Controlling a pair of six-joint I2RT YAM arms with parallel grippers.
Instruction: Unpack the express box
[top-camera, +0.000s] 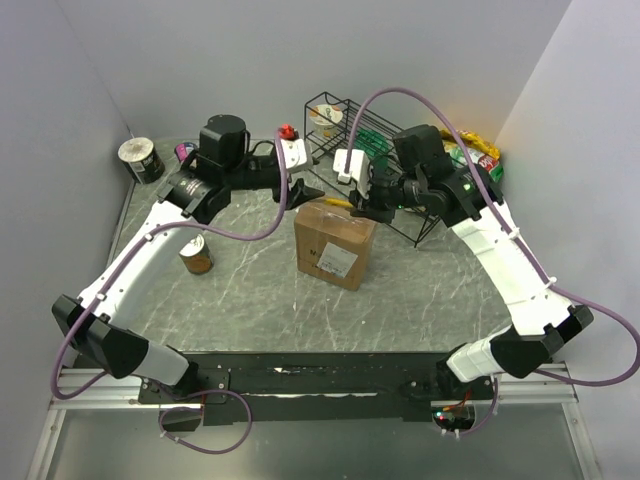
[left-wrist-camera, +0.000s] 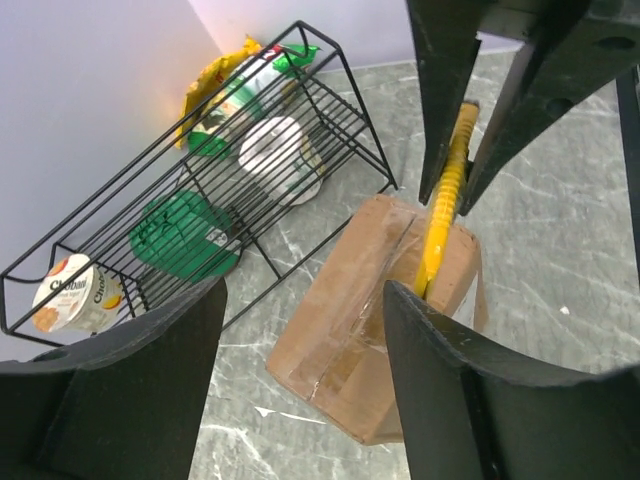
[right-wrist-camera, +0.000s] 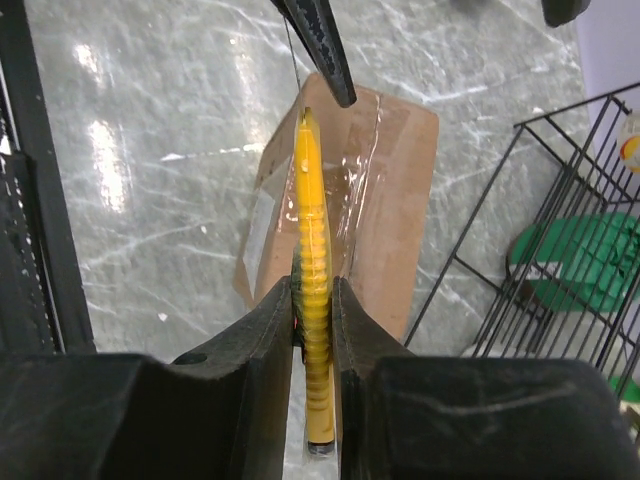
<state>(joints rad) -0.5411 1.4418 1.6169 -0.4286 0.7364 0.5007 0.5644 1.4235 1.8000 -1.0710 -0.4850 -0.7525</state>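
From the top, the express box (top-camera: 335, 245) sits in the middle of the bench (top-camera: 250, 290). The left pincer (top-camera: 306, 192) and right pincer (top-camera: 357, 208) hang close together over it. They could bump.

In the left wrist view, the left pincer is spread wide and holds nothing. Nothing grips the box, so a push may slide it toward the wire rack (left-wrist-camera: 300, 120).

In the right wrist view, the right pincer pinches a yellow cutter (right-wrist-camera: 312, 230) over the taped seam. Pressed too deep, it might hurt what is inside.
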